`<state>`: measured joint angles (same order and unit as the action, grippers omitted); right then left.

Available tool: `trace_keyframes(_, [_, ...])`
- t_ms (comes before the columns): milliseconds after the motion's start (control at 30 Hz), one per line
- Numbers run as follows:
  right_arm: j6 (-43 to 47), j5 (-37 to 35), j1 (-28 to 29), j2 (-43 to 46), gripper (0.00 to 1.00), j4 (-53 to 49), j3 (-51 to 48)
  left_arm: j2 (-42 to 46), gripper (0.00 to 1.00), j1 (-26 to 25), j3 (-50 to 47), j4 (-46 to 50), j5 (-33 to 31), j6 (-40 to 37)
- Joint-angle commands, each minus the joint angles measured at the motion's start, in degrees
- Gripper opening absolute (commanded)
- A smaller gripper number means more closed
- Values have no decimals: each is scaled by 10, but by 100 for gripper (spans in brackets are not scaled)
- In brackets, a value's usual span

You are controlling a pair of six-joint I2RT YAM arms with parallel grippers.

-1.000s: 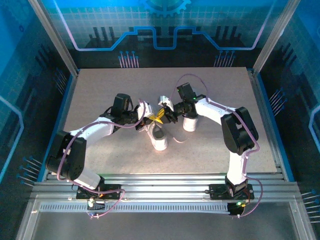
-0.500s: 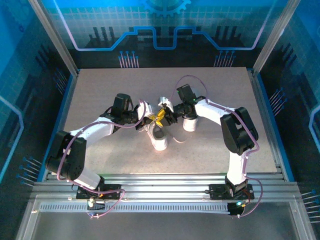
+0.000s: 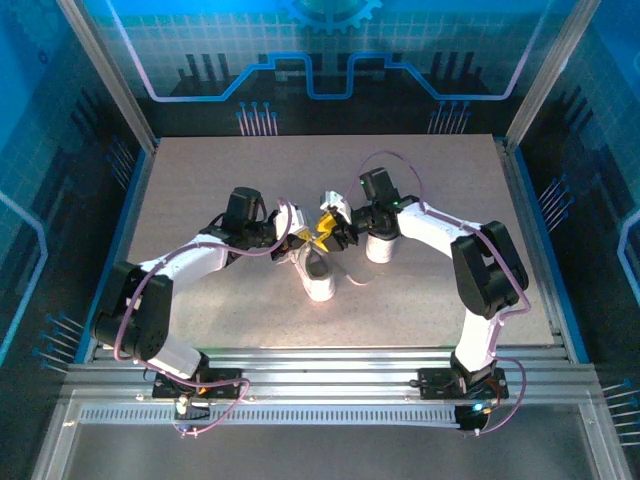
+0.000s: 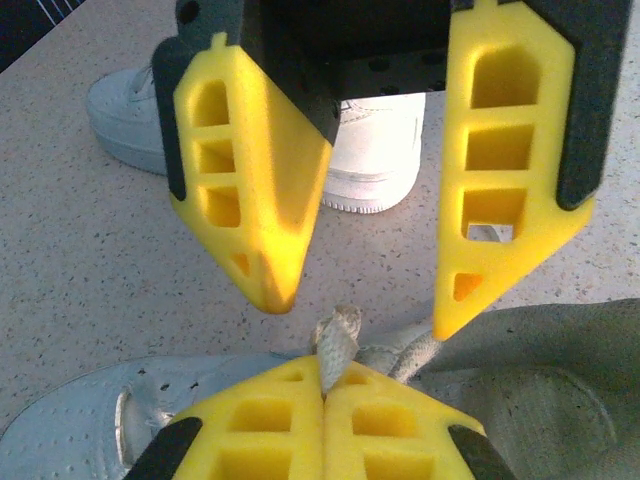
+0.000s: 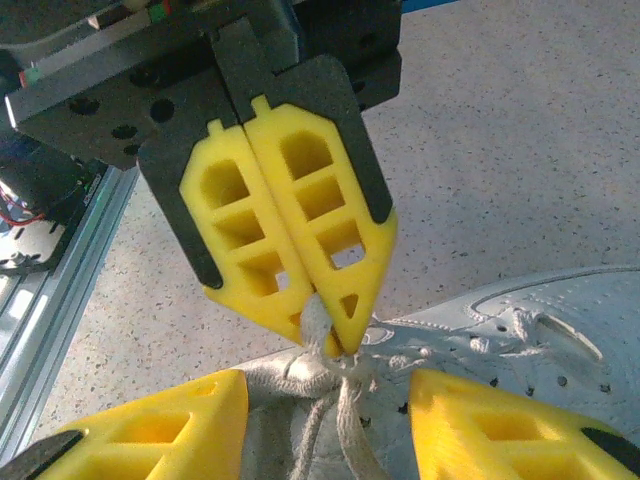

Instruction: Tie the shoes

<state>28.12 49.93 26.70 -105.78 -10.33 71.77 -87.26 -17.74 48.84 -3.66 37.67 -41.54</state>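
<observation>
- From above, we see the near shoe (image 3: 318,278) in the middle of the worktop (image 3: 200,180). The second shoe (image 3: 378,246) stands just beside it on the right arm's side. The left hand (image 3: 303,238) and the right hand (image 3: 332,232) meet over the near shoe's far end.
- In the left wrist view, the left hand (image 4: 322,365) is pressed together, pinching a lace (image 4: 338,340) just above the near shoe (image 4: 70,430). The right hand (image 4: 360,310) hangs spread above that lace, holding nothing. The second shoe (image 4: 380,150) lies close behind it.
- We judge that the knot on the near shoe is mid-tie. The next move calls for the right hand to close on the lace right beside the pinch.
- In the right wrist view, several strands bunch over the near shoe (image 5: 560,320) between the right hand's spread fingers (image 5: 150,430). The risk is catching the wrong strand.
</observation>
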Motion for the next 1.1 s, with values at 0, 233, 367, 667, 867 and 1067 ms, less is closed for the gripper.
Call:
trace_keyframes(0, [15, 16, 8, -18, 45, -14, 29, -5, 0, 1, 18, 9, 30, -8])
trace_keyframes(233, [21, 21, 14, -29, 40, -33, 43, -7, 0, 1, 23, 16, 30, -12])
trace_keyframes(367, [27, 17, 15, -33, 31, -49, 46, -8, 0, 1, 23, 13, 29, -8])
trace_keyframes(667, [5, 0, 10, -10, 10, -60, 41, -5, 0, -1, 17, -2, -13, 9])
trace_keyframes(867, [2, 12, 10, -3, 9, -83, 37, 3, 0, -20, -8, -63, -78, 41])
trace_keyframes(1067, [-9, 11, 9, 6, 8, -86, 29, 2, 0, -36, -26, -115, -139, 73])
